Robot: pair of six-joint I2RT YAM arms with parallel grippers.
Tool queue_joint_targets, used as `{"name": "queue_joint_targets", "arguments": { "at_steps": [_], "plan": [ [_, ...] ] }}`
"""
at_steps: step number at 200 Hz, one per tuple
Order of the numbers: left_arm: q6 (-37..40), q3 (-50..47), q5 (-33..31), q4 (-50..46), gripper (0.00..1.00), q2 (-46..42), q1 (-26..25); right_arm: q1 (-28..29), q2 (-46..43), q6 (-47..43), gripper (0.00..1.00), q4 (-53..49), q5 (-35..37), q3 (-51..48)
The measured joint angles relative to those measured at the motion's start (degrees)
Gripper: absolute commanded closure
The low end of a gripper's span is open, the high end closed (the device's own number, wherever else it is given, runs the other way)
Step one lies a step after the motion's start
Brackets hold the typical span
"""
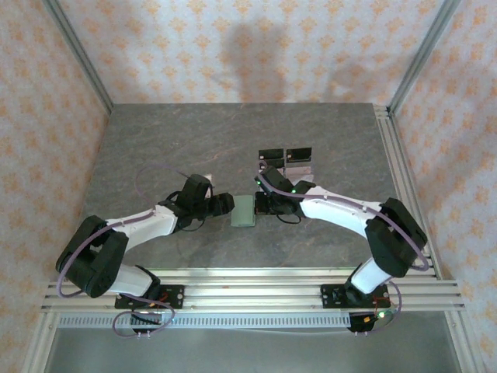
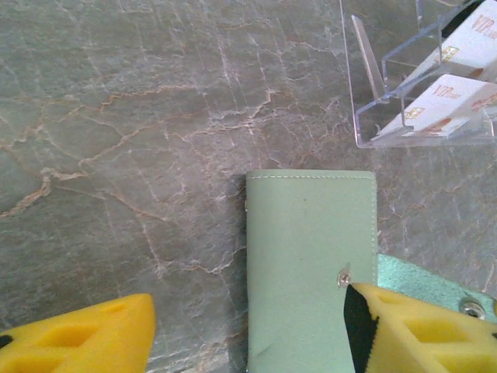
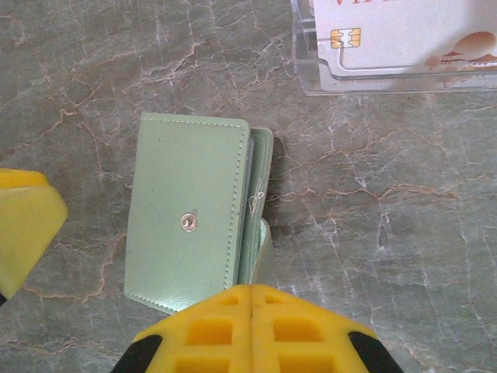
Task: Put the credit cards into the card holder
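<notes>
The card holder (image 1: 243,210), a sage-green wallet, lies folded on the table between my two grippers. In the left wrist view the card holder (image 2: 311,249) sits between the fingers of my open left gripper (image 2: 248,336): one finger is over bare table to its left, the other over its right edge by the snap. Its tab (image 2: 443,289) sticks out to the right. My right gripper (image 3: 252,330) is shut, its tips over the near corner of the card holder (image 3: 190,210), where the tab runs under them. Credit cards (image 2: 454,97) (image 3: 404,31) stand in a clear stand.
The clear acrylic stand with black panels (image 1: 286,161) stands just behind the wallet, close to the right arm. One yellow finger of the left gripper (image 3: 23,225) shows left of the wallet in the right wrist view. Grey stone-patterned tabletop (image 1: 194,140) stretches to the back and left.
</notes>
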Motion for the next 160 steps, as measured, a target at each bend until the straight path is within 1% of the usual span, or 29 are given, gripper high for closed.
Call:
{"name": "queue_joint_targets", "arguments": {
  "at_steps": [16, 38, 81, 121, 160],
  "plan": [
    [0.7, 0.7, -0.7, -1.8, 0.30, -0.1, -0.4, 0.0, -0.4, 0.0, 1.00, -0.6, -0.2, 0.4],
    [2.0, 2.9, -1.6, -4.3, 0.29, -0.1, -2.4, 0.0, -1.3, -0.3, 1.00, -1.2, -0.6, 1.4],
    [3.0, 6.1, -2.8, -5.1, 0.29, 1.2, -5.6, 0.0, -3.8, -0.4, 1.00, -1.6, -1.3, 3.7],
    [3.1, 7.6, -3.1, -6.1, 0.29, 3.6, -6.0, 0.0, -4.2, -0.4, 1.00, -1.7, -1.5, 4.3],
    [3.1, 8.6, -3.4, -6.2, 0.29, 4.0, -6.7, 0.0, -4.2, -0.4, 1.00, -1.7, -1.7, 4.3]
  ]
}}
